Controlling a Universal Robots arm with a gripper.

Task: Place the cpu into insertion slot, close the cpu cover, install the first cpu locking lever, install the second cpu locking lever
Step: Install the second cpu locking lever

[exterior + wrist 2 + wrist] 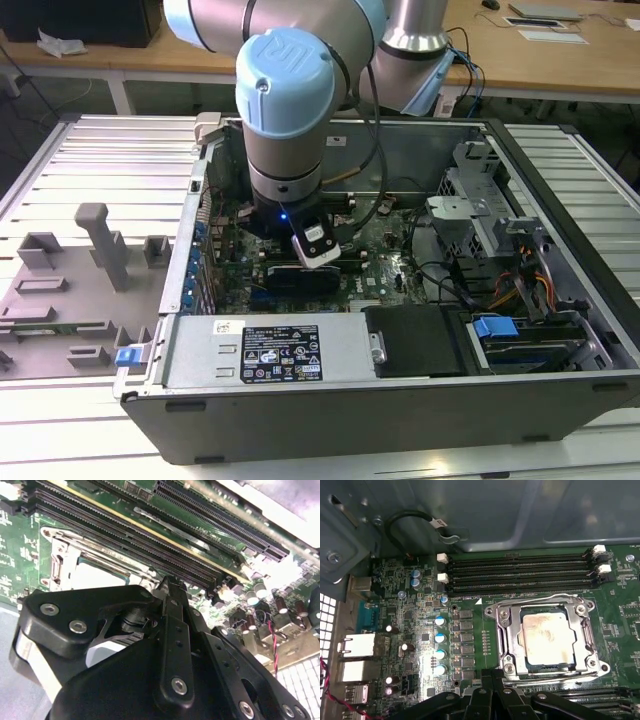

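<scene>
While the first wrist view looks straight down on the cpu (547, 639) seated in the insertion slot (517, 652) with the cpu cover (585, 630) shut over it, the second wrist view has the gripper (169, 583) blocking most of the socket. Its fingers are pressed together, holding nothing, beside the memory slots (520, 572). Seen from the exterior view, the arm (285, 120) reaches down into the computer case (400, 405).

Just beyond the matt black plastic gripper (492, 680), the dull, stained silver metal cpu (548, 638) sits framed by the shiny grey metal cpu cover (585, 630) on the glossy green circuit board (470, 670).
</scene>
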